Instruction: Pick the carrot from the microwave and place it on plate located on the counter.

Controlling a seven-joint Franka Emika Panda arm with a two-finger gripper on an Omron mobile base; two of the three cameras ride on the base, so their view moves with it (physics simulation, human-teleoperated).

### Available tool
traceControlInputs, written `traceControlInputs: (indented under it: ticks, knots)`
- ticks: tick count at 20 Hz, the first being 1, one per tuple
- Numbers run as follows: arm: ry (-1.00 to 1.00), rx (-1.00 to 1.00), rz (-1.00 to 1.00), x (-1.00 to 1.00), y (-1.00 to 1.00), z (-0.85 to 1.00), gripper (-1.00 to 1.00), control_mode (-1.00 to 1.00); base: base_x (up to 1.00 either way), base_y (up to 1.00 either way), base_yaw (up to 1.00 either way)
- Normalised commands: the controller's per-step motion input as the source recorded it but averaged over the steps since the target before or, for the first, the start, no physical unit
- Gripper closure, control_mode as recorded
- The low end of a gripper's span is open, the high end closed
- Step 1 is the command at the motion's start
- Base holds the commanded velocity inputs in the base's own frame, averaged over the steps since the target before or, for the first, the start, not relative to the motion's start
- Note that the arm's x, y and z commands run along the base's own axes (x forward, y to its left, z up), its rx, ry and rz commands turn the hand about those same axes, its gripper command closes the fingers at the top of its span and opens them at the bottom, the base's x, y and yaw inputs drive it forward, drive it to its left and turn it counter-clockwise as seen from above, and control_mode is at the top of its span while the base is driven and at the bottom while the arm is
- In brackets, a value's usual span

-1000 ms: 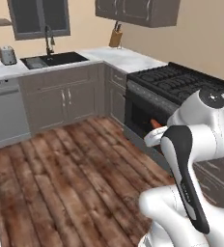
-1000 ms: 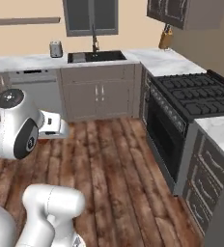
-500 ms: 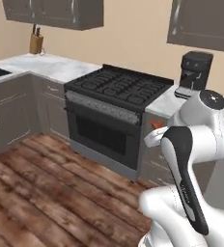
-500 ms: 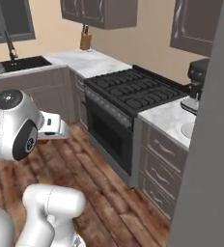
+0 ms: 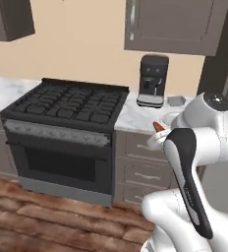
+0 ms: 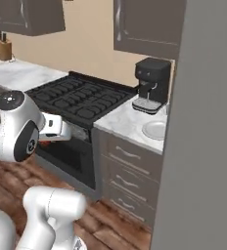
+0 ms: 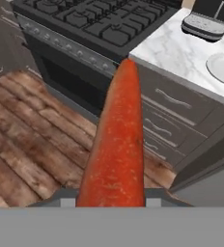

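The carrot point(image 7: 118, 140) sits clamped in the gripper point(image 7: 111, 200), jaws closed tight on its thick end, tip sticking out ahead toward the corner where the stove point(image 7: 92, 21) meets the counter point(image 7: 181, 48). In the left base view you just catch the carrot's point(image 5: 157, 127) orange tip poking out beside the arm's upper joint.

Containers: the plate point(image 6: 154, 130) is on the counter point(image 6: 123, 122), near its right end, just in front of the coffee machine point(image 6: 150, 85), and there's nothing on it. In the hand view it's point(image 7: 222, 67) a white round dish at the far right, also bare. The coffee machine's drip tray point(image 7: 203, 24) looks bare too. There's a knife block point(image 6: 5, 49) way off at the far left on another stretch of countertop, though what's in it is too small to tell.

Writing or brands: none I can read anywhere; the coffee machine point(image 5: 152, 80) is plain black and the stove's front panel point(image 5: 57, 133) is too blurry to read.

Arm pose: it's folded up close to the base, elbow high, forearm tucked back, with the hand held above the wood floor point(image 7: 32, 140) in front of the drawers point(image 7: 167, 120) and angled down toward them. The carrot is well apart from the plate, short of the counter's edge.
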Motion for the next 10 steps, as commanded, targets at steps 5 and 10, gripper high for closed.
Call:
traceControlInputs:
  ticks: [5, 10]
  knots:
    - [0.0, 0.0, 0.0, 0.0, 0.0, 0.0, 1.0, 1.0, 0.55, 0.55, -0.69]
    - [0.0, 0.0, 0.0, 0.0, 0.0, 0.0, 1.0, 1.0, 0.48, 0.59, -0.71]
